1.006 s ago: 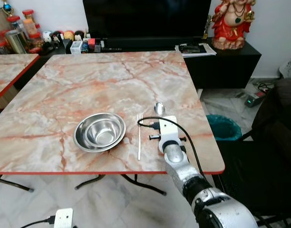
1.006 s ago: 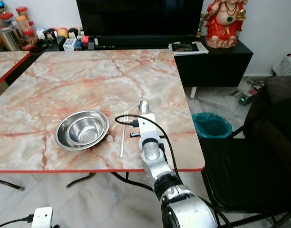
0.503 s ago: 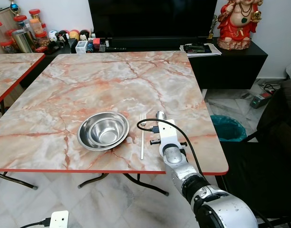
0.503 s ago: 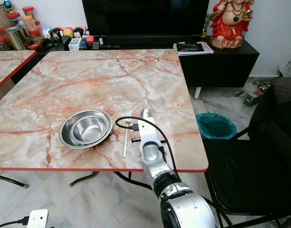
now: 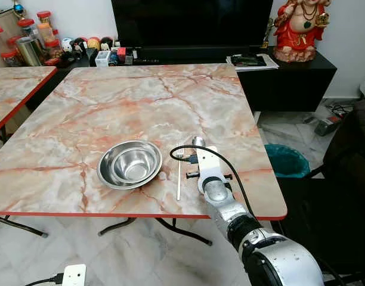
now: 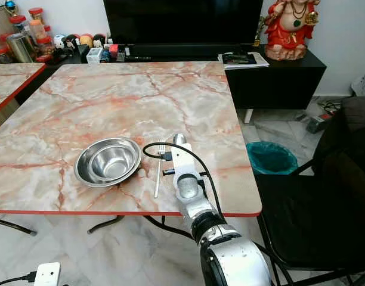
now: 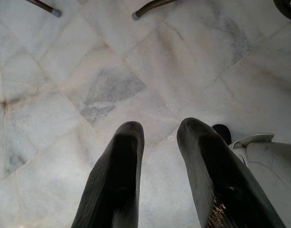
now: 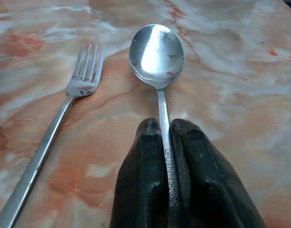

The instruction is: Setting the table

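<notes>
Marble table (image 5: 141, 101): steel bowl (image 5: 129, 164), fork (image 5: 178, 174) just beside it, spoon (image 8: 157, 59) beside fork.

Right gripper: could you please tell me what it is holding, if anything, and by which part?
The right gripper is shut on the spoon, pinching its handle; the bowl of the spoon points forward over the table, beside the fork.

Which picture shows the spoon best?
The right wrist view: the spoon is big and close, its handle pinched between the right gripper's fingers, beside the fork. In both eye views just its small bowl peeks out past the wrist.
</notes>
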Tool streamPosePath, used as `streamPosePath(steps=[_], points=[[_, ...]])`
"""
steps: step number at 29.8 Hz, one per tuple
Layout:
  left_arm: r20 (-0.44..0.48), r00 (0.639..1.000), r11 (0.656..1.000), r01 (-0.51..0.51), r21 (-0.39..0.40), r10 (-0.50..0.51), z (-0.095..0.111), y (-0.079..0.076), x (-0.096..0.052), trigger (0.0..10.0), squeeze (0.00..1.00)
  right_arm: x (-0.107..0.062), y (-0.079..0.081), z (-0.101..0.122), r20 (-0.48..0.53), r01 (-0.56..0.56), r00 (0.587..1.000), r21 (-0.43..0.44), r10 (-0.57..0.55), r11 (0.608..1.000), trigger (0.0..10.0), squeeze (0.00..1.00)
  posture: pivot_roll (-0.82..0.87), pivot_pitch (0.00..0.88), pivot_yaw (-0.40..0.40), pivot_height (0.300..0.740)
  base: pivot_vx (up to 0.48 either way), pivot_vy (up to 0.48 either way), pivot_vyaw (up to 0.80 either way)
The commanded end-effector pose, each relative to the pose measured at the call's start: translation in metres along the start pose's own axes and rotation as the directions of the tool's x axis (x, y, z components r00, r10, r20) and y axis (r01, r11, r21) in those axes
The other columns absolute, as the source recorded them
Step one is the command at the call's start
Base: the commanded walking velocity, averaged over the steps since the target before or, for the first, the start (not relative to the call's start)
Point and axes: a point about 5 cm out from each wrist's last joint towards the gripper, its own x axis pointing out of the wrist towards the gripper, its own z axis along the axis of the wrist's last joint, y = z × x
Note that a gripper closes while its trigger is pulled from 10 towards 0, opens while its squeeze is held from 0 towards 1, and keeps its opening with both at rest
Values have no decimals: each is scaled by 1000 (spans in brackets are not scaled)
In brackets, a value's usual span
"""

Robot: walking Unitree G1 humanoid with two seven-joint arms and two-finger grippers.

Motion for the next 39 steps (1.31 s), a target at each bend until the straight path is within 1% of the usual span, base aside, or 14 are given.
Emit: streamPosePath(steps=[1,4,9,14,19,26,27,28,29,30,31,32,38,39], points=[[-5,1000,1000,-13,-9,13,-1,4,-1,10000,0,-3,26,15,27,-62,998,3,62,998,10000,0,132,4,51,719,0,0,0],[-6,1000,1000,-12,-9,12,-1,4,-1,10000,0,-3,26,15,24,-59,998,1,59,998,10000,0,132,4,51,719,0,0,0],[-14,1000,1000,-14,-5,14,-4,7,-1,10000,0,-3,20,6,-1,-63,998,-16,63,998,10000,0,132,10,57,719,0,0,0],[-17,1000,1000,-9,-3,9,-4,5,-1,10000,0,-2,14,1,-20,-54,998,-26,54,998,10000,0,132,10,58,719,0,0,0],[-14,1000,1000,-4,-2,4,-3,3,-1,10000,0,-2,13,-1,-31,-60,998,-36,59,998,10000,0,133,8,57,719,0,0,0],[-16,1000,1000,-4,3,4,-2,5,-1,10000,0,-2,13,-1,-32,-59,998,-32,58,998,10000,0,135,8,58,719,0,0,0],[-16,1000,1000,-5,3,5,-2,5,-1,10000,0,-2,14,-1,-31,-59,998,-31,58,998,10000,165,136,5,59,719,0,0,0],[-16,1000,1000,-5,3,5,-2,5,-1,10000,0,-2,14,0,-30,-60,998,-30,59,998,10000,388,138,5,59,719,0,0,0],[-16,1000,1000,-5,4,5,-2,5,-1,10000,0,-2,14,0,-29,-60,998,-30,59,998,10000,388,138,5,59,719,0,0,0],[-16,1000,1000,-6,4,6,-2,6,0,10000,0,-2,15,0,-29,-61,998,-30,60,998,10000,518,138,3,59,719,0,0,0],[-16,1000,1000,-6,4,6,-1,6,0,10000,0,-2,15,1,-28,-61,998,-30,60,998,10000,518,138,3,59,719,0,0,0],[-16,1000,1000,-7,5,7,-1,6,0,10000,0,-2,15,1,-28,-62,998,-31,61,998,10000,549,139,1,58,719,0,0,0],[-13,1000,1000,-6,4,6,1,5,0,10000,0,-2,15,1,-31,-61,998,-25,60,998,10000,545,137,0,59,719,0,0,0],[-12,1000,1000,-6,4,6,1,5,1,10000,0,-2,15,1,-32,-61,998,-25,61,998,10000,565,136,0,59,719,0,0,0]])
